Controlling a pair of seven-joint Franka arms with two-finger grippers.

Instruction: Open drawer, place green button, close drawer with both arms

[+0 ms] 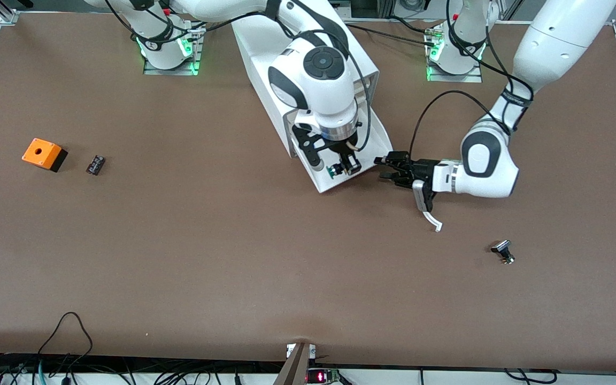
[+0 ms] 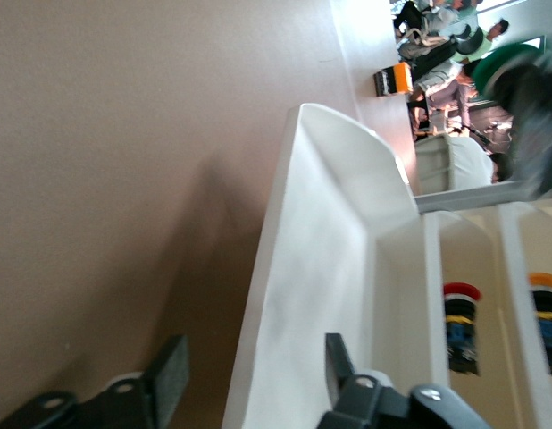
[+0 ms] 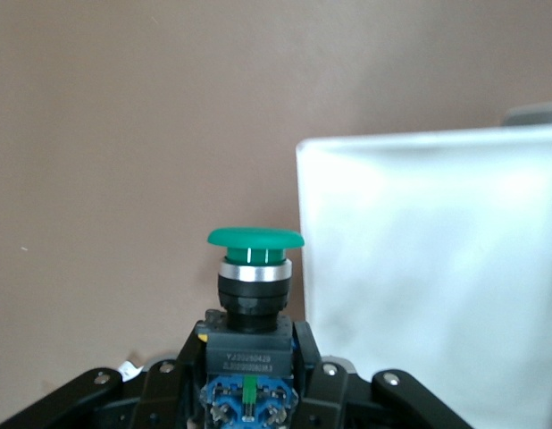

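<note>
You see the button, green cap outward, clenched between the fingers of the right gripper, which hangs over the pulled-out drawer of the white cabinet. The drawer's visible floor is bare. In the left wrist view, compartments beside the drawer hold a red-capped button and an orange-capped button. The left gripper sits released, its fingers spread on either side of the drawer's front panel.
</note>
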